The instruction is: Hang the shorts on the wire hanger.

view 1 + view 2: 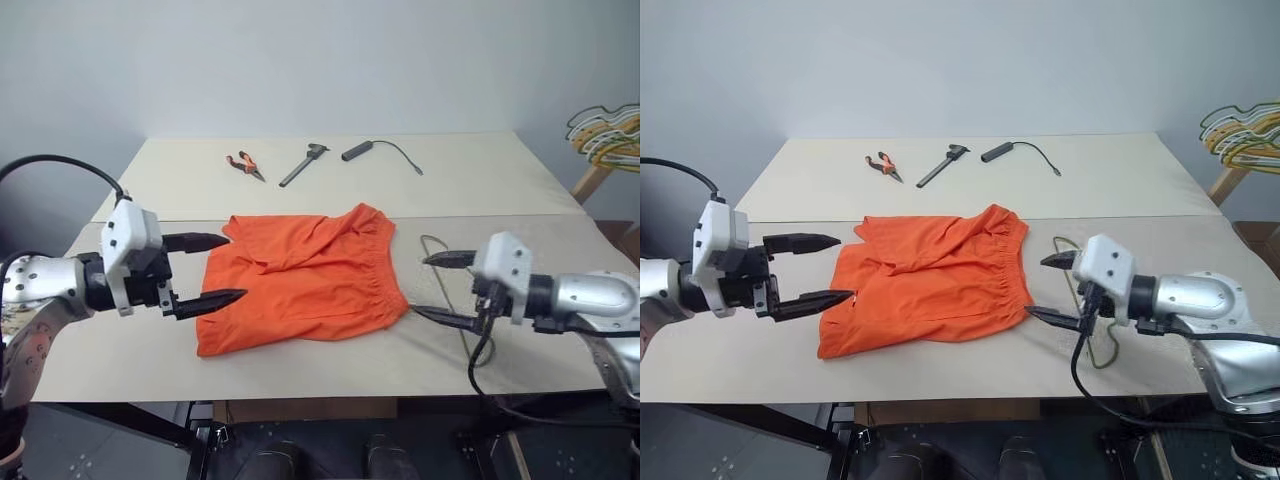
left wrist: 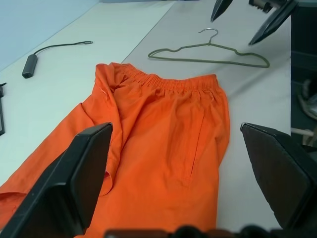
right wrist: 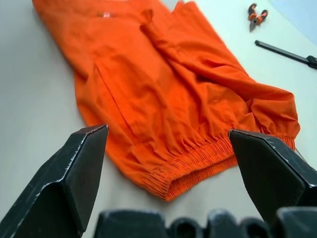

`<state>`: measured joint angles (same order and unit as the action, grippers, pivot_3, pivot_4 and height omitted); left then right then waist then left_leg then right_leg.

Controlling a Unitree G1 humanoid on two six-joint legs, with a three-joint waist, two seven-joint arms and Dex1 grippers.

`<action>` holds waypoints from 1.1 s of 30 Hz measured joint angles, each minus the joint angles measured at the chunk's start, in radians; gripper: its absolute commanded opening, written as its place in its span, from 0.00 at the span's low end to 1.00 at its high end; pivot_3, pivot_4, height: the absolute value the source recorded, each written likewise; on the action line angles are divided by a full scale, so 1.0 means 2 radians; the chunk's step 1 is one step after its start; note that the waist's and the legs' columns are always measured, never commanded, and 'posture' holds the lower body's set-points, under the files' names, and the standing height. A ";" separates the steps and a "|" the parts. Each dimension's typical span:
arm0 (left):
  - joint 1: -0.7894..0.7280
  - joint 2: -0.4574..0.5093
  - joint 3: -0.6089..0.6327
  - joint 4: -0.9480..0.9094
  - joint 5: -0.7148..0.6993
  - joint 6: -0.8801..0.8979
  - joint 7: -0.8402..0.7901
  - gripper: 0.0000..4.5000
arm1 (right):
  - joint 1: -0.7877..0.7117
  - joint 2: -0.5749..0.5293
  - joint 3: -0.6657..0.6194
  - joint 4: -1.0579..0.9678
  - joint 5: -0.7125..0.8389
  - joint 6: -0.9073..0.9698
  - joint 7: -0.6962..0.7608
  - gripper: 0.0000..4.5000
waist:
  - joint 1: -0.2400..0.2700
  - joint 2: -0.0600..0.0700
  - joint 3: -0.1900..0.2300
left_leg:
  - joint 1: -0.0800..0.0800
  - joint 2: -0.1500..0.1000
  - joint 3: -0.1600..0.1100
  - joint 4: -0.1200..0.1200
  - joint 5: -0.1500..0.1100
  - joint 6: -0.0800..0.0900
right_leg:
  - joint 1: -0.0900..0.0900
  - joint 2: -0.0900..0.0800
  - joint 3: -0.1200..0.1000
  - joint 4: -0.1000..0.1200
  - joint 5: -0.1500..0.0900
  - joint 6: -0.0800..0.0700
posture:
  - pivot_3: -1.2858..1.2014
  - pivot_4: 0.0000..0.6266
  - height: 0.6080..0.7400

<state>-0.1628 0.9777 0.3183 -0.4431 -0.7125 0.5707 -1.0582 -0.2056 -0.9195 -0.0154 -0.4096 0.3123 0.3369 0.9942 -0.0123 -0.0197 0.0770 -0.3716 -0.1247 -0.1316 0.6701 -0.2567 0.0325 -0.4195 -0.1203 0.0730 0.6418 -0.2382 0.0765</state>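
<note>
Orange shorts lie flat on the table, one gripper on each side.

The shorts point(image 1: 300, 280) rest on the table point(image 1: 500, 180). The wire hanger point(image 2: 208, 52) lies just beside their waistband. The left gripper point(image 1: 205, 270) and right gripper point(image 1: 440, 287) both have wide-open jaws and hold nothing.

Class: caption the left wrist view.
Orange shorts lie flat beside the wire hanger, framed by the open left gripper.
</note>
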 measured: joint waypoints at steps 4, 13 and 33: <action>0.006 -0.001 0.003 -0.003 0.000 0.000 0.001 1.00 | -0.034 -0.007 0.082 0.033 -0.115 -0.091 0.002 1.00 | -0.001 0.000 0.000 | 0.001 0.000 0.000 0.000 0.000 0.000 | 0.000 0.000 0.000 0.000 0.000 0.000 | 0.51 0.07 1.00; 0.003 -0.001 0.000 -0.005 0.002 -0.001 0.003 1.00 | -0.124 0.048 0.210 0.147 -0.301 -0.193 -0.022 0.96 | -0.001 0.000 0.000 | 0.001 0.000 0.001 0.000 0.000 -0.001 | 0.000 0.001 0.000 0.000 0.000 -0.001 | 0.51 0.07 1.00; 0.014 -0.001 -0.002 -0.016 0.002 -0.001 0.004 1.00 | -0.101 0.022 0.169 0.138 -0.252 -0.246 0.031 0.51 | -0.001 0.000 0.000 | 0.001 0.003 0.001 0.000 -0.001 -0.002 | 0.000 0.004 0.000 0.000 0.001 -0.002 | 0.51 0.09 1.00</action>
<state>-0.1358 0.9761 0.3134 -0.4749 -0.7077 0.5677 -1.0504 -0.4079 -0.8764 0.3226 -0.1332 -0.1922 -0.1558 1.0572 -0.0141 -0.0198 0.0771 -0.3691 -0.1180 -0.1298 0.6700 -0.2585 0.0281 -0.4196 -0.1131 0.0727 0.6414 -0.2361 0.0725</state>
